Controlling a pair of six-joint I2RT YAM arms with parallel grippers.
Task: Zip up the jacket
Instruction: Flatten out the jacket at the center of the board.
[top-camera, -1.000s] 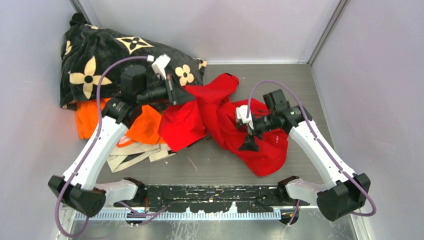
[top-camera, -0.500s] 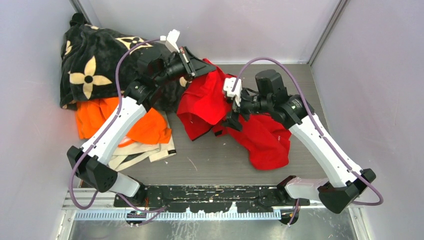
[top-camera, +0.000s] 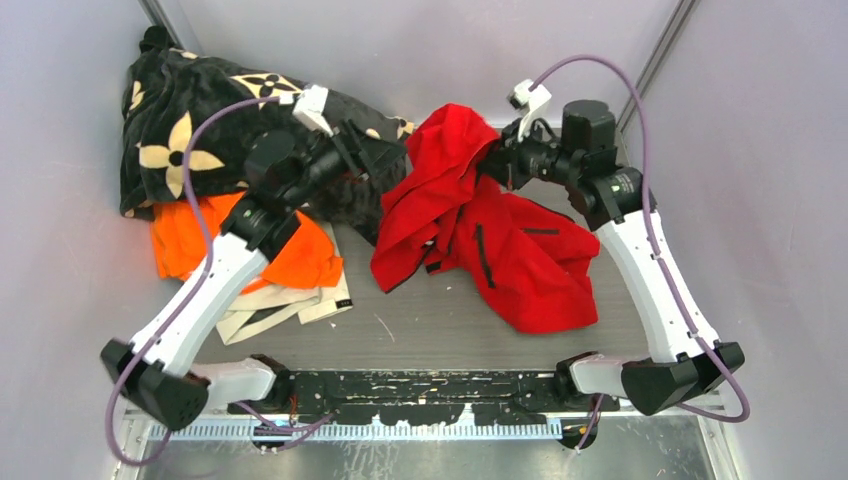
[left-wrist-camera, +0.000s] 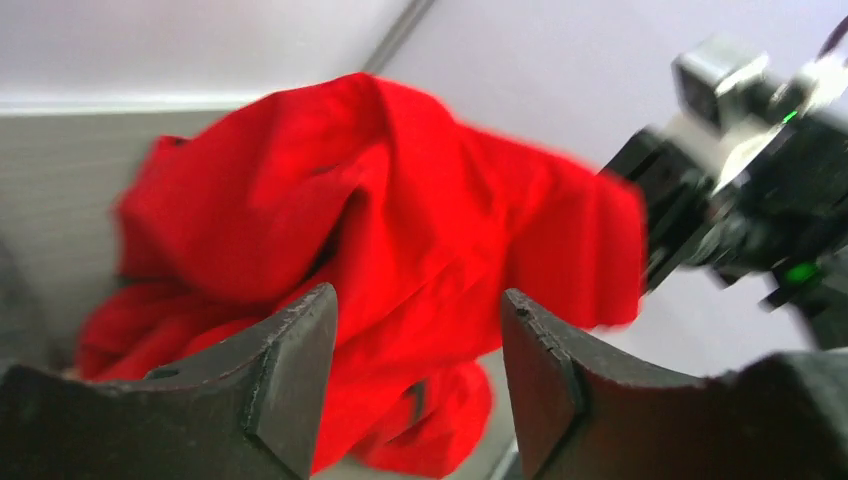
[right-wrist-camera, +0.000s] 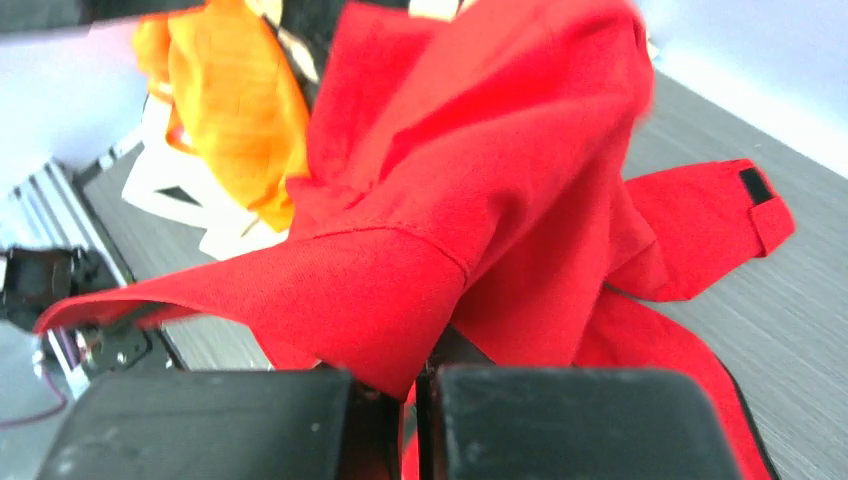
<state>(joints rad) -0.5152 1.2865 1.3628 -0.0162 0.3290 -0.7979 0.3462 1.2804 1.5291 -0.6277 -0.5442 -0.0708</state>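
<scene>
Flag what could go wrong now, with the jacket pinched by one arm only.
1. The right jaws are shut on just a thin fold of the jacket; a tug may pull it free.
2. The jacket lies bunched and twisted, its zip edges hard to make out; the open left jaws might close on several layers.
3. The left jaws hover by the flowered blanket and could snag it instead.

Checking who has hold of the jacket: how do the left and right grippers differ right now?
The left gripper has its jaws apart with nothing between them; the right gripper is shut on a fold of the jacket. The left gripper only faces the red cloth, while the right gripper holds part of it raised. Both are at the jacket's far end.
</scene>
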